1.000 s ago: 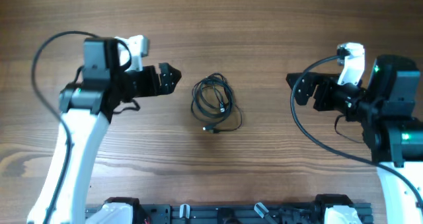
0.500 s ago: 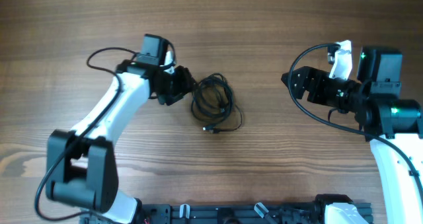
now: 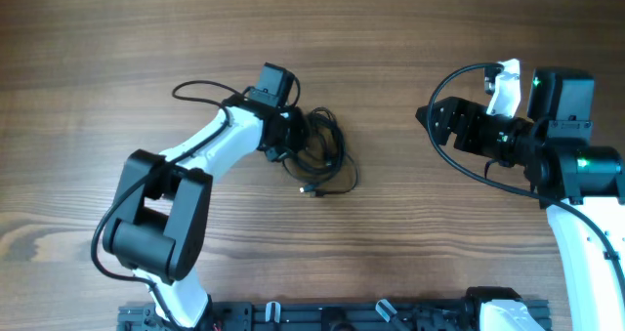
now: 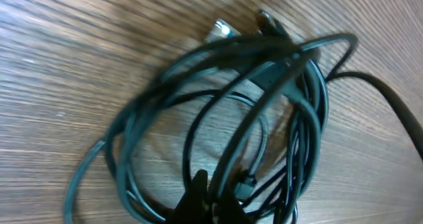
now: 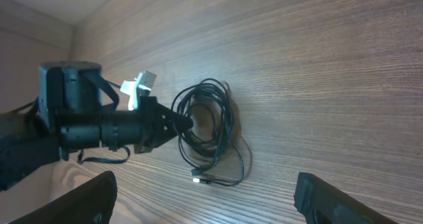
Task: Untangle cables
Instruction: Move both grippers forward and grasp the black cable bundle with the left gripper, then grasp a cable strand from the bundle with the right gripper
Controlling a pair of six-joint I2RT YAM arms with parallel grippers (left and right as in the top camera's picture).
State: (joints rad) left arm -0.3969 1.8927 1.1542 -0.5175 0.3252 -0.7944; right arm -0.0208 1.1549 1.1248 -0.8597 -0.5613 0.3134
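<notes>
The cables (image 3: 328, 138) lie as one tangled coil of thin black cord at the middle of the wooden table, with a silvery plug tip (image 3: 306, 188) at the near side. My left gripper (image 3: 289, 141) has reached into the coil's left edge. In the left wrist view its fingertips (image 4: 198, 196) are shut together on a strand of the cables (image 4: 264, 78). My right gripper (image 3: 428, 116) hovers open well to the right of the coil. In the right wrist view the cables (image 5: 218, 118) lie far ahead of that gripper (image 5: 211, 201), with nothing between its fingers.
The left arm (image 5: 99, 128) stretches across the table from the left and ends at the coil. A black rail (image 3: 342, 316) runs along the table's near edge. Thicker black wires loop off both arms.
The left arm has swung right from beside the coil into its left edge, and its jaws have gone from open to shut. The right gripper has shifted only slightly.
</notes>
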